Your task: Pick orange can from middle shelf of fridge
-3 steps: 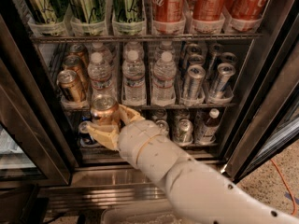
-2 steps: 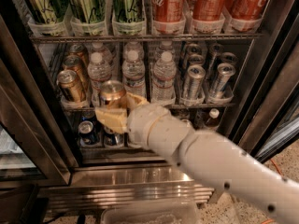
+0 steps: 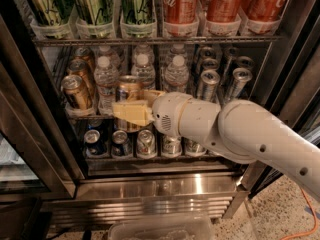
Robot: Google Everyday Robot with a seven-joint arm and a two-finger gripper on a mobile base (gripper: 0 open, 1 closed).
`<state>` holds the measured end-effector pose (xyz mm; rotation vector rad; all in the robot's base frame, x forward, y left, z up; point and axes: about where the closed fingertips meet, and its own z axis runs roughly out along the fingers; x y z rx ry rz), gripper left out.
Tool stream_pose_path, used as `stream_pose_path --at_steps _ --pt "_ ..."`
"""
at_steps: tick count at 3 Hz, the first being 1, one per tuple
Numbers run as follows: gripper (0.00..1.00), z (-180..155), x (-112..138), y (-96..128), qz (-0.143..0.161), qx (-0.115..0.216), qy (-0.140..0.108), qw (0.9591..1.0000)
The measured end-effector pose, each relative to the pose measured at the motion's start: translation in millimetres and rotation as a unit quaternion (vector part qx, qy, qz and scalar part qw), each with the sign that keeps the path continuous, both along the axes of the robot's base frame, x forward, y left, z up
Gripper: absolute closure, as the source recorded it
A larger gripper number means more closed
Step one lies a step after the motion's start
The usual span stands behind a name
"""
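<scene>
My gripper (image 3: 131, 102) is at the front of the middle shelf (image 3: 95, 117) of the fridge (image 3: 160, 186). Its yellowish fingers (image 3: 131, 112) are shut on an orange can (image 3: 128, 87), held upright just in front of the water bottles (image 3: 106, 79). The can's silver lid shows above the fingers and its base shows below them. More orange cans (image 3: 75, 91) stand in the shelf's left lane. My white arm comes in from the lower right.
Slim silver cans (image 3: 208, 83) fill the shelf's right lanes. Tall green cans (image 3: 90, 4) and red Coca-Cola cans (image 3: 180, 4) stand on the rack above. Small cans (image 3: 120, 143) sit on the rack below. A clear bin (image 3: 160, 228) lies on the floor. The open door (image 3: 20, 134) stands at the left.
My gripper has moved up and to the right with the orange can in it, from below the shelf front to level with the water bottles.
</scene>
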<state>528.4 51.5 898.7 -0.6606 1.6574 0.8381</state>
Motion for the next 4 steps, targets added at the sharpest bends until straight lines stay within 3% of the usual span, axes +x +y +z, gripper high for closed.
stream_pose_path --at_steps 1,2,3,4 --pt "1.00 -5.4 -16.5 9.7 0.038 -0.008 0.011 0.9992" --pt "1.00 -7.6 -14.1 10.0 0.039 -0.011 0.017 0.9990" --pt "1.00 -17.9 -33.5 2.8 0.043 -0.020 0.044 0.9979" --pt "1.00 -26.2 -66.0 -5.6 0.066 -0.023 0.073 0.9949"
